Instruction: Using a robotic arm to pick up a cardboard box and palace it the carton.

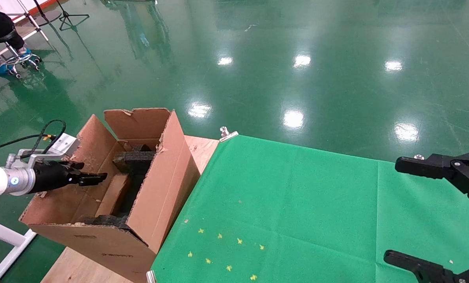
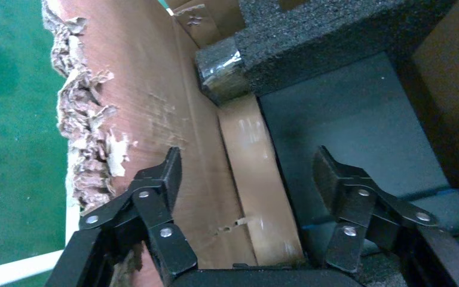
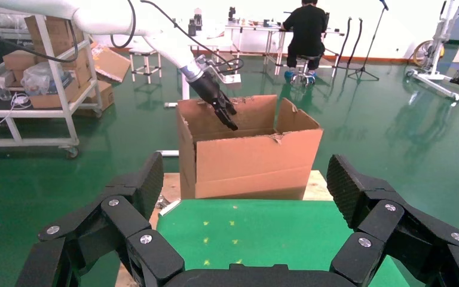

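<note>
The carton stands open on the table's left end, with ragged flap edges and black foam blocks inside. The cardboard box lies inside it, against the left wall. The robotic arm's left gripper hovers over the carton's left side, open and empty. In the left wrist view the gripper is spread above the cardboard box, beside the carton wall and the foam. My right gripper is open and empty at the far right; its wrist view faces the carton.
A green cloth with small yellow marks covers the table right of the carton. Bare wood shows at the carton's base. A metal clip holds the cloth's far corner. A seated person is at the far left.
</note>
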Motion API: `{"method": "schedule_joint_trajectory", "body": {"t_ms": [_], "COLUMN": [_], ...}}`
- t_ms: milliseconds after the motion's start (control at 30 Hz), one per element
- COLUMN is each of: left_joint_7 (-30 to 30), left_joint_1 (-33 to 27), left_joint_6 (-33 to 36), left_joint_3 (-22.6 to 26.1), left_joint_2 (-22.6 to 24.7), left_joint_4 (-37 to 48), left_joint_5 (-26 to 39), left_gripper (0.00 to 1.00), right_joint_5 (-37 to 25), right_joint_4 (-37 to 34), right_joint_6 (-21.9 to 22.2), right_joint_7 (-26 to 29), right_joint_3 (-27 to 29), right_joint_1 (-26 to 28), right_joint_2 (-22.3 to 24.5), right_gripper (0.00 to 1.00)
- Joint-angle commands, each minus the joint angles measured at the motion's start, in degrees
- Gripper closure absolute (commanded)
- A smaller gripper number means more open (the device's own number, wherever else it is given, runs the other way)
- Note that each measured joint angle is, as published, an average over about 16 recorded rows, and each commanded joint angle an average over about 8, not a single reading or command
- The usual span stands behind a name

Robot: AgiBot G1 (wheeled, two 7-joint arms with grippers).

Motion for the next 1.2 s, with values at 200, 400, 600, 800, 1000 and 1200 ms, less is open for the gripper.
{"method": "schedule_joint_trajectory", "body": {"t_ms": [200, 400, 600, 800, 1000, 1200], "left_joint_7": [0.4, -0.8, -1.3, -1.3, -1.5, -1.7], "left_joint_1": [-2.9, -4.0, -4.0, -3.3, -1.0, 1.8], "left_joint_6": [4.9, 10.9, 12.5, 12.9, 15.0, 17.3], "left_joint_3": [-1.5, -3.2, -3.2, -3.3, -3.9, -4.5], "left_joint_2": [-2.6, -5.9, -7.1, -6.8, -6.3, -5.6], "left_joint_4": [-6.4, -16.0, -20.7, -20.8, -24.8, -29.4], "left_joint_5": [-2.4, -5.7, -6.4, -7.2, -11.2, -15.9], "left_gripper": [0.0, 0.0, 0.0, 0.0, 0.0, 0.0], "right_joint_5": [0.0, 0.0, 0.0, 0.0, 0.0, 0.0], "right_joint_4": [0.0, 0.0, 0.0, 0.0, -0.1, -0.1], "right_joint_6": [0.0, 0.0, 0.0, 0.0, 0.0, 0.0], "right_joint_7": [0.0, 0.0, 0.0, 0.0, 0.0, 0.0], "right_joint_3": [0.0, 0.0, 0.0, 0.0, 0.0, -0.1], "right_joint_1": [0.0, 0.0, 0.0, 0.0, 0.0, 0.0], "right_joint_2": [0.0, 0.0, 0.0, 0.0, 0.0, 0.0], "right_gripper": [0.0, 0.0, 0.0, 0.0, 0.0, 0.0]}}
